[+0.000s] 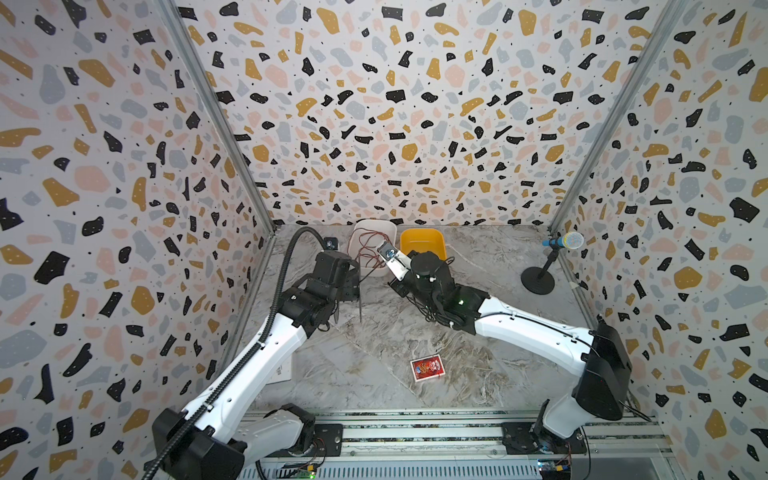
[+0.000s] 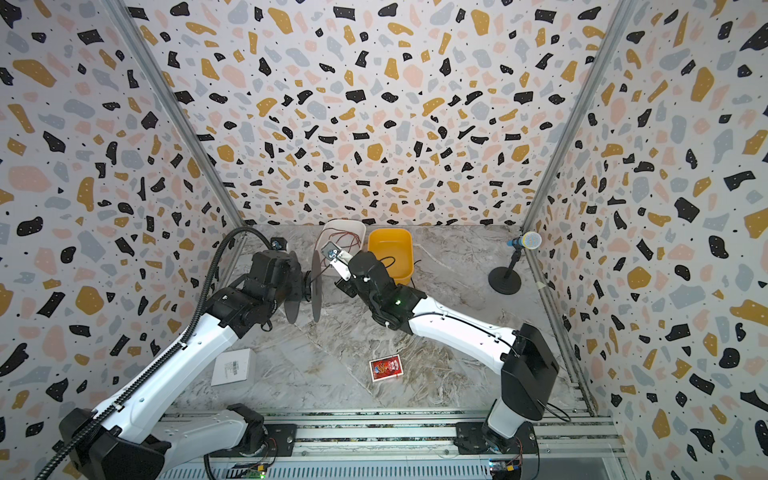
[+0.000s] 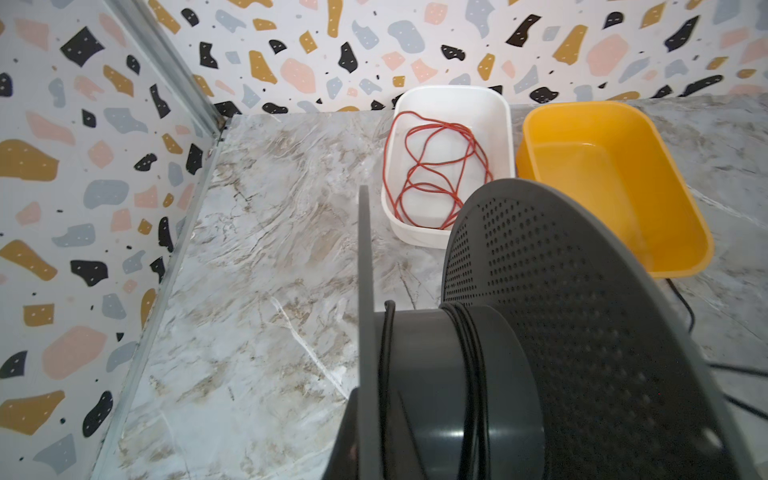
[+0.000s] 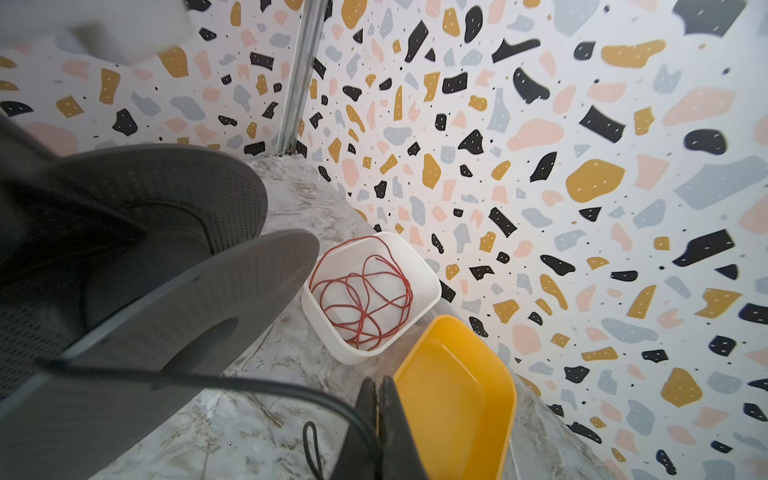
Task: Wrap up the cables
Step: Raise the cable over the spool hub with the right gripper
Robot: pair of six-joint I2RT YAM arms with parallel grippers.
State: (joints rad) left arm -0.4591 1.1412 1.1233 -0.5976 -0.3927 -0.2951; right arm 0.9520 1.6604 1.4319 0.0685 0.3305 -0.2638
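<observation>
The cables are one thin black cord. Part of it is wound round the hub (image 3: 432, 374) of a dark grey spool (image 2: 316, 286) with perforated flanges (image 3: 582, 311), where its turns (image 3: 469, 353) show. My left gripper (image 2: 297, 282) holds this spool by its thin flange (image 3: 363, 257), above the table's back left. From the spool the cord (image 4: 249, 380) runs to my right gripper (image 4: 378, 386), whose jaws are shut on it beside the yellow tub (image 4: 449, 395). A loose loop (image 4: 309, 440) lies on the table under it.
A white tub (image 3: 449, 99) holding red wire (image 3: 432, 174) stands at the back beside the yellow tub (image 1: 422, 243). Also on the marble table are a red card box (image 1: 427, 368) at front centre, a microphone on a stand (image 1: 561, 241) at back right, and a white box (image 2: 232, 368) at the left.
</observation>
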